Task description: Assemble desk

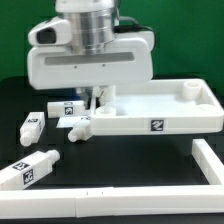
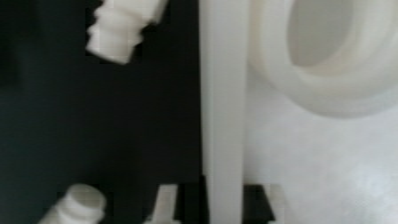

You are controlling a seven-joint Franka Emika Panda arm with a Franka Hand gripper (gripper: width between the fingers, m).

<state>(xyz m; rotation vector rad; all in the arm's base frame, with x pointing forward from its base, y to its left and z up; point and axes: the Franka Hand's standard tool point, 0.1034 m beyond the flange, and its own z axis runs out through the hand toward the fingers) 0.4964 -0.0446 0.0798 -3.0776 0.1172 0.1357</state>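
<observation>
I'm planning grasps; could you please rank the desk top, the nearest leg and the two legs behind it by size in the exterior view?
1. desk top
2. nearest leg, though nearness may enlarge it
3. middle leg and back leg: look alike, unranked

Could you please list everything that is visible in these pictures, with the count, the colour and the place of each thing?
desk top: one, white, held above the table, exterior view's right.
legs: four, white, some showing black-and-white tags, lying on the exterior view's left, one close to the top's corner.
table: one, black, under everything.
rail: one, white, in front of the top.
robot arm: one, white, above the top's corner.
gripper: one, shut, at that corner.
</observation>
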